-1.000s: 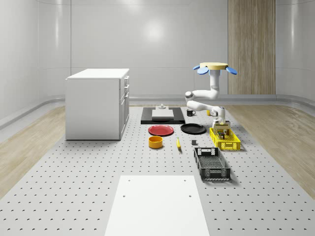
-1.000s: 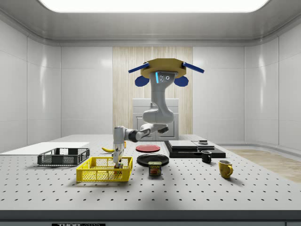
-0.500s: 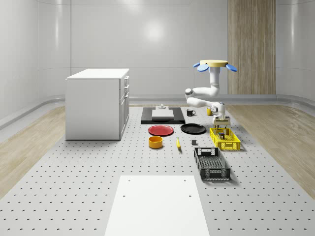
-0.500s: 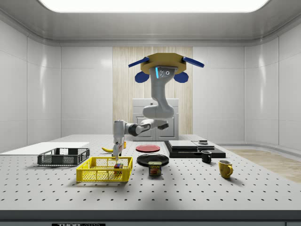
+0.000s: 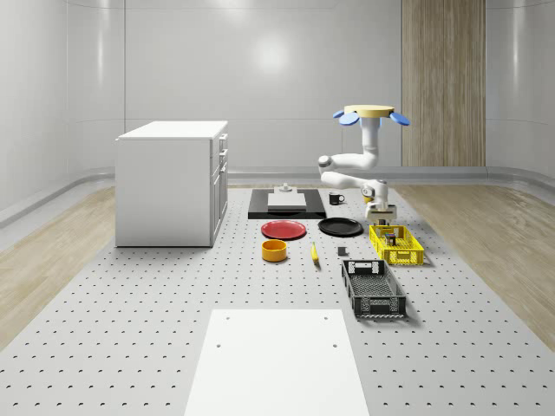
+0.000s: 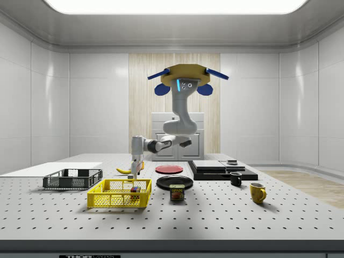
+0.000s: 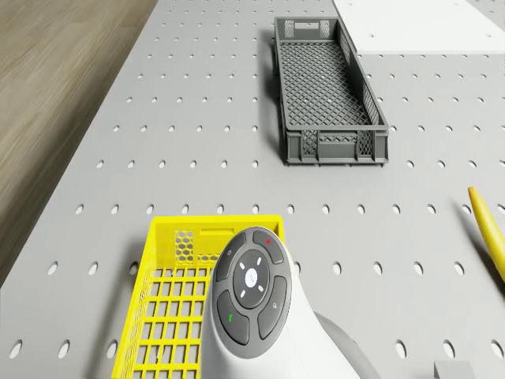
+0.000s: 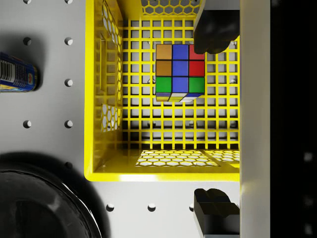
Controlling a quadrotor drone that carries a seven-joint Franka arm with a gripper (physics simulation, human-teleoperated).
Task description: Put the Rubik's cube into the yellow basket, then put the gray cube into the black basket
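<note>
gripper (image 8: 215,116): fingers spread wide, nothing held; one fingertip (image 8: 214,32) is seen over the basket's far end, the other (image 8: 214,204) outside its near wall. No contact with the cube.
gripper height: held above the yellow basket (image 6: 119,194), clear of its rim in the side view (image 6: 135,171).
Rubik's cube (image 8: 179,72): resting on the yellow basket's (image 8: 163,168) mesh floor, released, near one end.
drone (image 5: 370,113): hovering over the table (image 5: 156,329), beyond the yellow basket (image 5: 396,245), arm reaching down and forward.
black basket (image 7: 327,91): lying past the yellow basket's short end, apart from it.
gray cube (image 5: 342,252): probably the small dark block beside the banana (image 5: 314,253); too small to confirm.
can (image 8: 17,73): lying on the table just outside the yellow basket.
black plate (image 8: 39,208): near the basket's corner.
</note>
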